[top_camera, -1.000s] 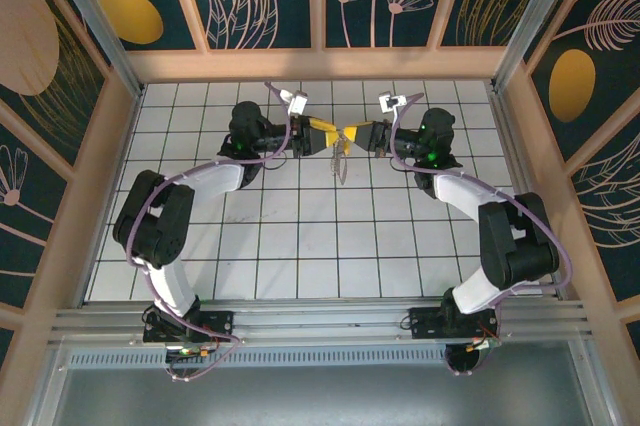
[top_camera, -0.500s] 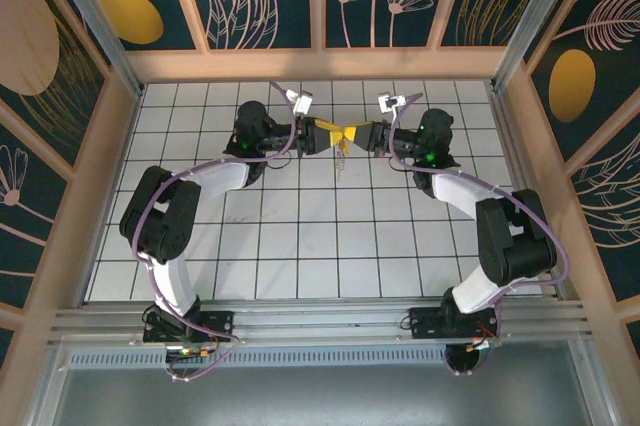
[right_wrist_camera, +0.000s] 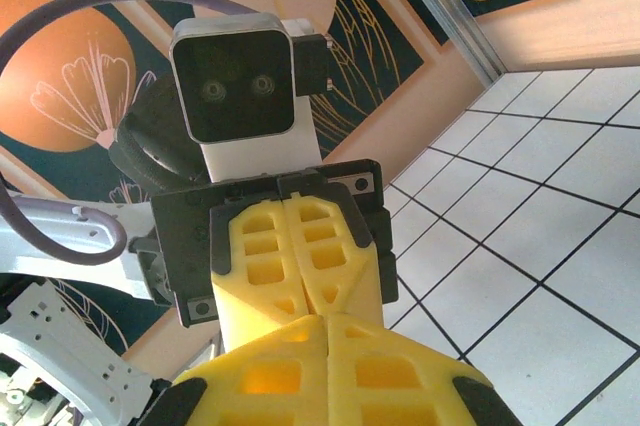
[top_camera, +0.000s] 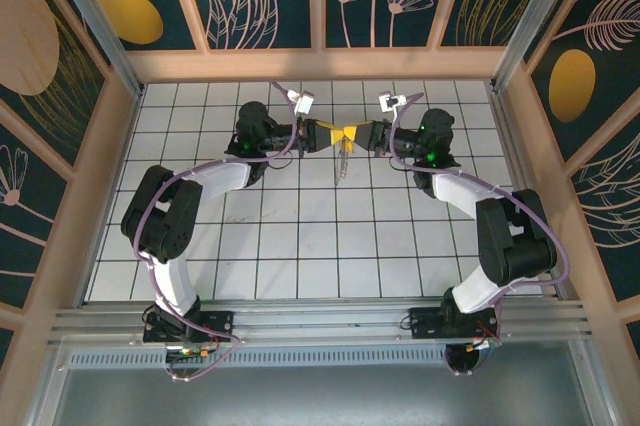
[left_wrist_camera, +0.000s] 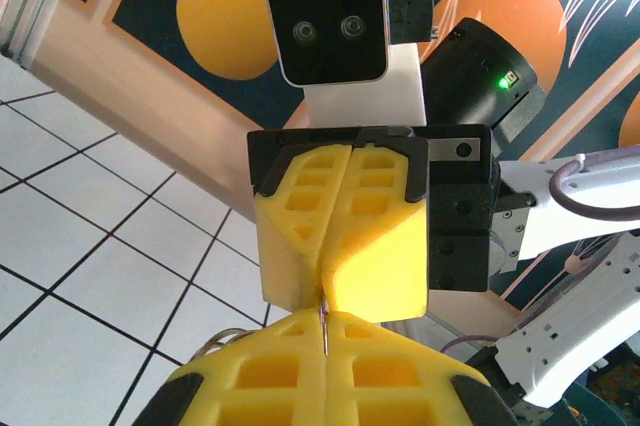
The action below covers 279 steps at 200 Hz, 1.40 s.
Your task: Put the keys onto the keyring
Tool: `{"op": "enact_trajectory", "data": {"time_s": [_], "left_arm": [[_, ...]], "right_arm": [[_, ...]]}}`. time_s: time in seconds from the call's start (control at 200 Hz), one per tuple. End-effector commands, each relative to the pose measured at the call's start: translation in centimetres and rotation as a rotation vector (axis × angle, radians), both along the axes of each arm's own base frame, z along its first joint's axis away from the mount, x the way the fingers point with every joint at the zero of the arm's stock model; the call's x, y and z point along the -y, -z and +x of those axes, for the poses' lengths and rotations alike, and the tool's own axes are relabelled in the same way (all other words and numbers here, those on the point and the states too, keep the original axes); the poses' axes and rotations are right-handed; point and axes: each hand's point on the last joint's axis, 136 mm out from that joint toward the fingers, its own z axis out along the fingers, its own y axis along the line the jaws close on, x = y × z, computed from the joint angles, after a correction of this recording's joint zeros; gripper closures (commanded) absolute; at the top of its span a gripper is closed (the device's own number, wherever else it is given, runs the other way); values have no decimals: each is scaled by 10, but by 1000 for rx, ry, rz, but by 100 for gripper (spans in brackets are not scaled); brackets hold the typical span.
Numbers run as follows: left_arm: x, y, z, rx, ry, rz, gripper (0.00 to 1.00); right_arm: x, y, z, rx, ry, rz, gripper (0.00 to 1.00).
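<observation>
Tiled table, arms arched inward, fingers tip-to-tip

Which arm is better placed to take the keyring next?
Left, probably: left gripper and right gripper are shut tip to tip, and the keyring, with the keys, hangs slightly toward the left one.

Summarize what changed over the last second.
The left gripper slid toward the right gripper until their tips met, and its jaws closed on a thin metal sliver. The keys hang below the meeting point as before; the right gripper stayed shut and barely moved.
</observation>
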Motion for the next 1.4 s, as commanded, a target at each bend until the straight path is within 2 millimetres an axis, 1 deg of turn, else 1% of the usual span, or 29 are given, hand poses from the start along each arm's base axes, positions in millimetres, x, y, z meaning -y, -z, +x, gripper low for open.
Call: {"op": "enact_trajectory", "data": {"time_s": [0.0,0.05,0.145,0.375,0.511,0.656,0.776,0.901,0.961,1.036,1.091,1.266,1.341,1.391], "left_arm": [[3,-13,-5,62,14,-36,100],[2,-14,-5,60,2,-40,100],[-1,-18,-7,63,-12,-58,100],[-6,-28,-13,45,-31,-113,100],[-5,-31,-18,40,-22,-136,100],[-1,-34,-22,39,-11,-145,100],[1,-36,-24,41,-7,-153,100],[1,-38,-25,39,-9,-165,100],[1,-39,-25,37,-13,-171,100],[0,-40,-25,37,-20,-176,100],[-1,-41,-25,37,-24,-179,100],[-2,-45,-24,41,-37,-194,100],[-2,-45,-24,40,-39,-197,100],[-2,-46,-24,39,-38,-198,100]], "right_arm": [[11,-12,2,52,42,21,78],[19,-16,1,59,71,32,73],[30,-20,-3,69,112,41,71],[35,-12,-17,60,144,70,70],[29,-10,-25,57,118,87,68],[15,-11,-32,71,79,88,61],[4,-9,-35,72,55,82,60],[1,-3,-35,62,47,78,66],[1,0,-36,57,47,75,69],[3,4,-39,52,52,72,70],[4,7,-40,46,58,69,74],[7,16,-46,33,65,61,76],[7,17,-49,32,64,62,84],[7,18,-49,30,62,63,85]]}}
